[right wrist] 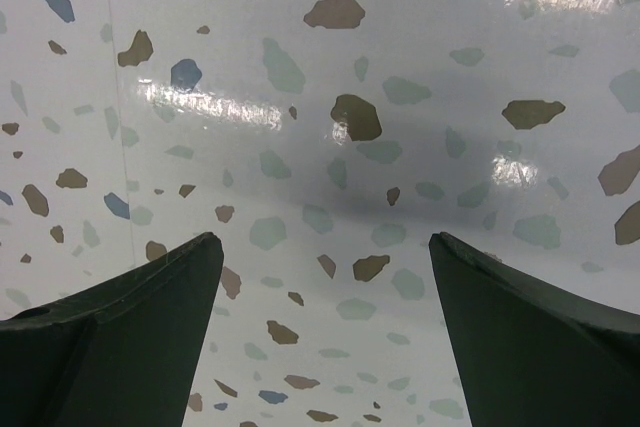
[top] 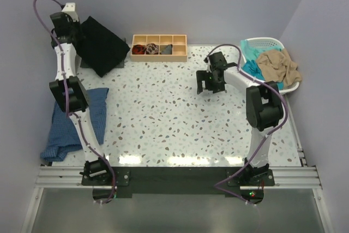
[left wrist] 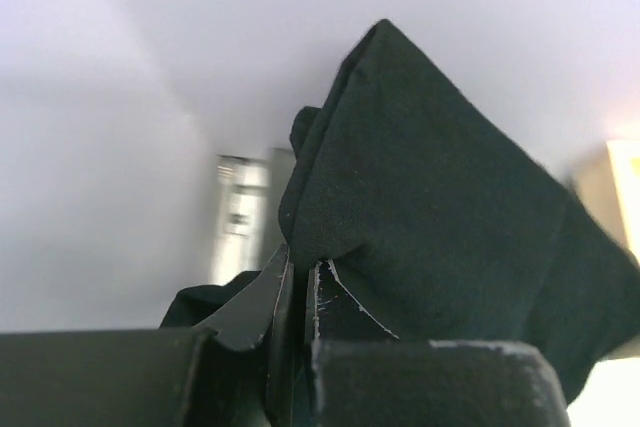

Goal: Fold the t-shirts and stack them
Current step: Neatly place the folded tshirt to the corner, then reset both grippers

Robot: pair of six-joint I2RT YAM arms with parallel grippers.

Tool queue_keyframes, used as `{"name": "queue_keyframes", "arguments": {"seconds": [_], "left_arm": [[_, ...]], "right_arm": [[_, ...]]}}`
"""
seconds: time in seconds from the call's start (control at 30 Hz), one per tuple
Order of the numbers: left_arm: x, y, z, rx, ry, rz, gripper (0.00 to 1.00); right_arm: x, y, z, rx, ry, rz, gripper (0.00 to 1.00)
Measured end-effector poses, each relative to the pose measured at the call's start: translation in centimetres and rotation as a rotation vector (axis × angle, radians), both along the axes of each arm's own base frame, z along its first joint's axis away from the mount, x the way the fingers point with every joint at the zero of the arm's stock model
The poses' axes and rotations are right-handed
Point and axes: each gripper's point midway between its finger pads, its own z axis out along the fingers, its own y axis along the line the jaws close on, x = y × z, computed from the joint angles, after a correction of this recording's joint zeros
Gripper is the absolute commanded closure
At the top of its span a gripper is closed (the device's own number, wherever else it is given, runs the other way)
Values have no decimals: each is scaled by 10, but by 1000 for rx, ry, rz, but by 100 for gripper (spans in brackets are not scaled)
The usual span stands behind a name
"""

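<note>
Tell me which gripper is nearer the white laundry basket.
Right. The right gripper hangs open over the table, a short way left of the basket. The left gripper is at the far left corner, shut on the black t-shirt.

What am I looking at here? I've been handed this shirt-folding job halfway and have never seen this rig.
Two robot arms are bolted at the near edge of a speckled table. The overhead picture looks down from behind them; the other two come from a camera on each wrist. The left arm reaches to the far left corner, its jaws shut on a black t-shirt that hangs from them. The right arm hovers over bare table, jaws wide open and empty. A blue shirt lies crumpled at near left. A white basket at far right holds a teal shirt and a tan shirt. A wooden tray at the back holds small cloth pieces.
</note>
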Motion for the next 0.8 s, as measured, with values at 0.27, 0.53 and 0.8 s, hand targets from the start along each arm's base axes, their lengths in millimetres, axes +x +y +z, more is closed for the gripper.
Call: {"name": "queue_keyframes", "arguments": {"seconds": [0.27, 0.53, 0.8], "left_arm": [[5, 42, 0, 15, -72, 113, 0], [0, 22, -41, 9, 0, 98, 0], [-36, -34, 49, 49, -73, 60, 0]], "right_arm": [[5, 6, -10, 19, 25, 6, 11], [3, 8, -11, 26, 34, 8, 11], [-9, 7, -14, 40, 45, 11, 11]]}}
